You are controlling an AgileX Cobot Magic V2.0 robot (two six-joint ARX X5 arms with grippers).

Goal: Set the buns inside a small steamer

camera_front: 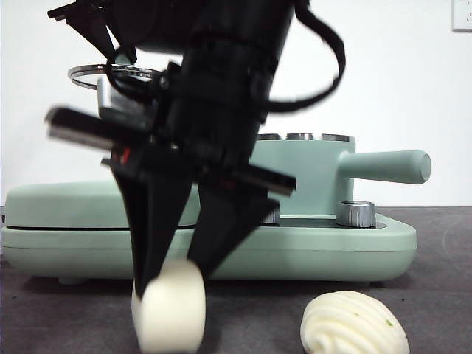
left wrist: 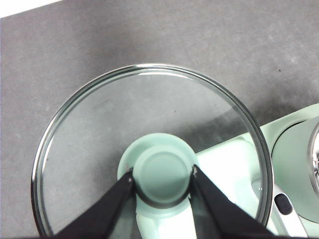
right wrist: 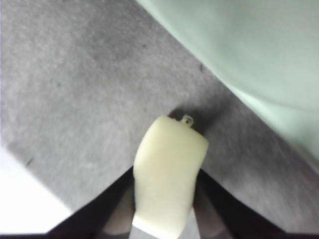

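Cream smooth bun (camera_front: 172, 306) clamped between right gripper (camera_front: 177, 276) fingers (camera_front: 151, 228).

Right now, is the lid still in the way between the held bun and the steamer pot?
No. The left tool holds the glass lid by its knob, lifted off the steamer. The right tool grips the smooth bun. Nothing visible covers the pot.

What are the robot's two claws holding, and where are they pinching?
The right gripper pinches the smooth bun by its two sides. The left gripper holds the glass lid by its green knob.
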